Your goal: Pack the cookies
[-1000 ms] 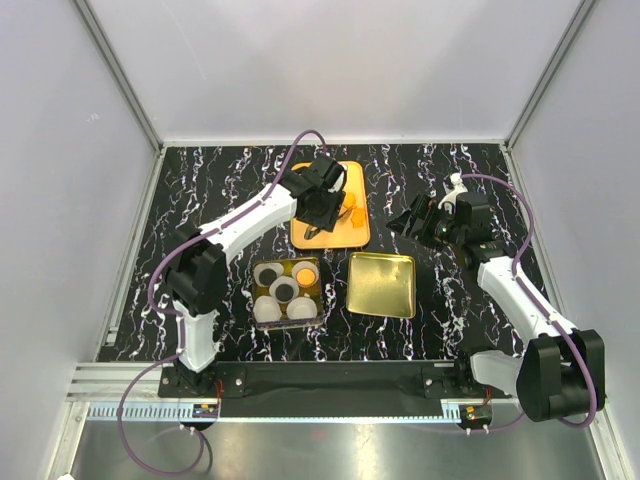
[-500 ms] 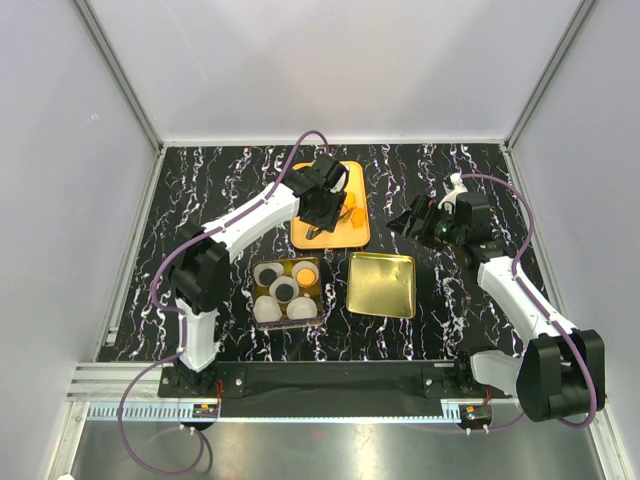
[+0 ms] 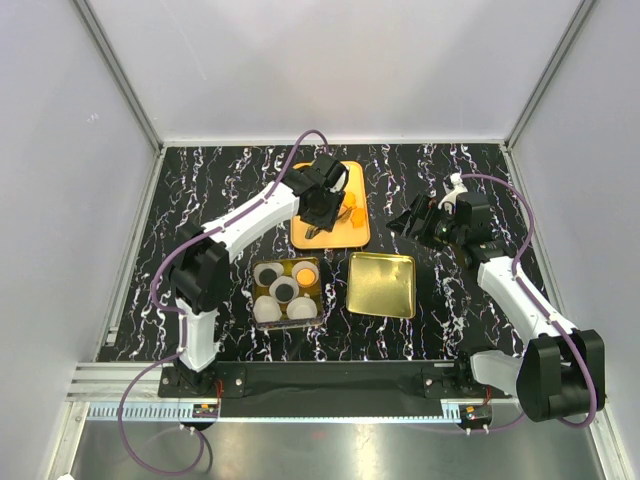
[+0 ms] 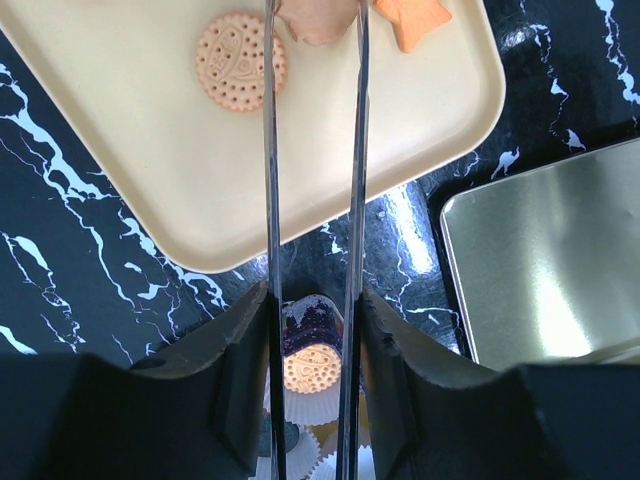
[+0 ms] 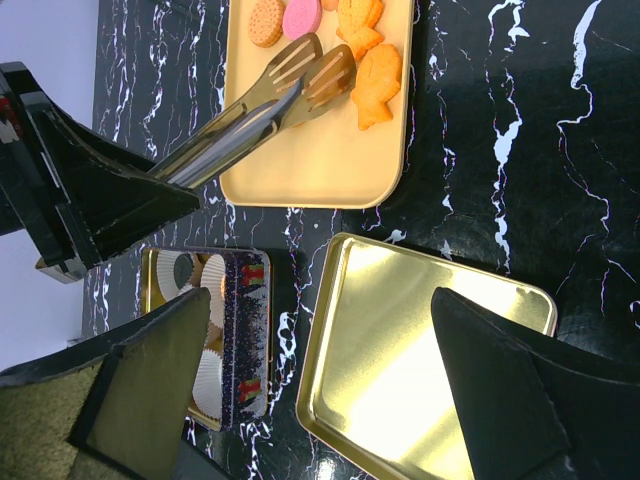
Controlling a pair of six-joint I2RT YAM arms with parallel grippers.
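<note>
Cookies lie on the far end of an orange tray (image 3: pixel 330 228): a round orange one (image 5: pixel 266 20), a pink one (image 5: pixel 302 17) and orange shaped ones (image 5: pixel 377 85). My left gripper (image 3: pixel 318 193) is shut on metal tongs (image 5: pixel 250 115), which reach over the tray. The tong tips (image 5: pixel 312 68) sit slightly apart beside the pink cookie and hold nothing. The left wrist view shows the round cookie (image 4: pixel 240 62) left of the tong blades (image 4: pixel 270 200). The tin (image 3: pixel 287 290) holds white paper cups and a few cookies (image 3: pixel 302 275). My right gripper (image 3: pixel 410 222) is open and empty above the gold lid (image 5: pixel 420 340).
The gold lid (image 3: pixel 382 284) lies open side up to the right of the tin. The tin (image 5: pixel 225 335) stands at the near middle of the black marble table (image 3: pixel 200 190). White walls enclose the table on three sides.
My left gripper has closed slightly further on the tongs. The right arm has not moved.
</note>
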